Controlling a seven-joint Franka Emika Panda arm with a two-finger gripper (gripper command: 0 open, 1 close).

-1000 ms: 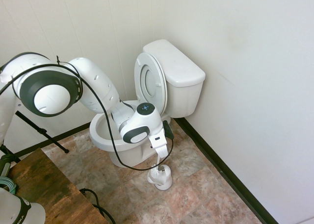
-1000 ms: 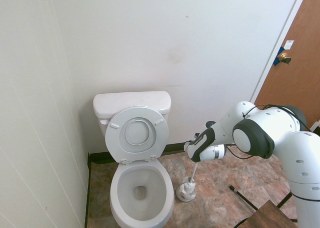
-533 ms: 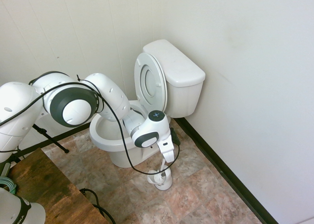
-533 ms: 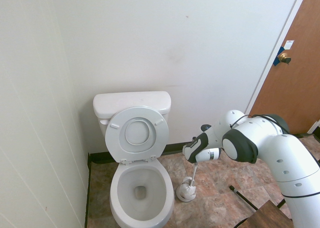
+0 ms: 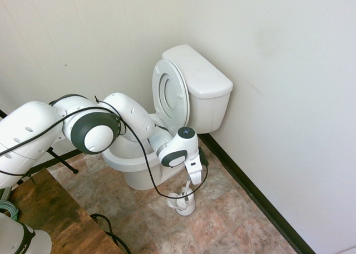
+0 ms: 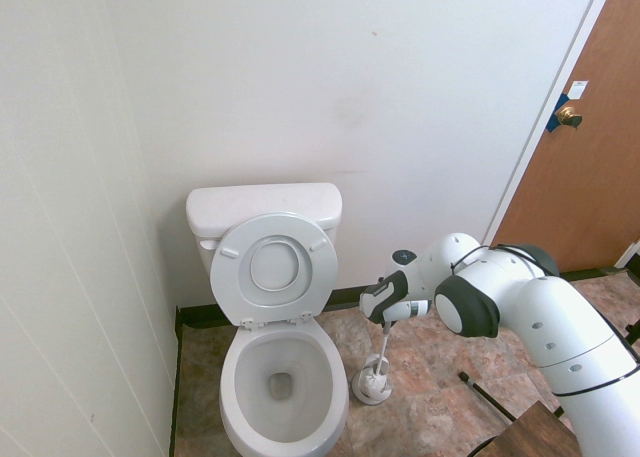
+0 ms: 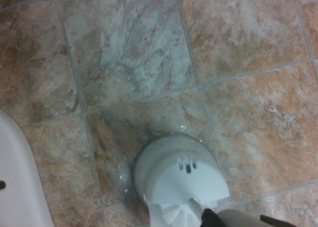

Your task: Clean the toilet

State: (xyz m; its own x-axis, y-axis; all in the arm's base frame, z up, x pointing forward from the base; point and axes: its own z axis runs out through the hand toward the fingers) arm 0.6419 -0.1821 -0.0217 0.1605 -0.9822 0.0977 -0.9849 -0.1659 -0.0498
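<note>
Second exterior view: gripper point(image 6: 385, 320) points down w/ fingers closed, apparently clamped on the toilet brush point(image 6: 383, 347) handle top, though grip is small in frame. Brush holder point(image 5: 182, 203) sits directly below the hand on tile floor point(image 7: 238, 53). Toilet point(image 6: 276, 307), lid up, stands just beside the hand.

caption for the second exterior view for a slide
Arm lowering a toilet brush into its holder beside the open toilet.
</note>
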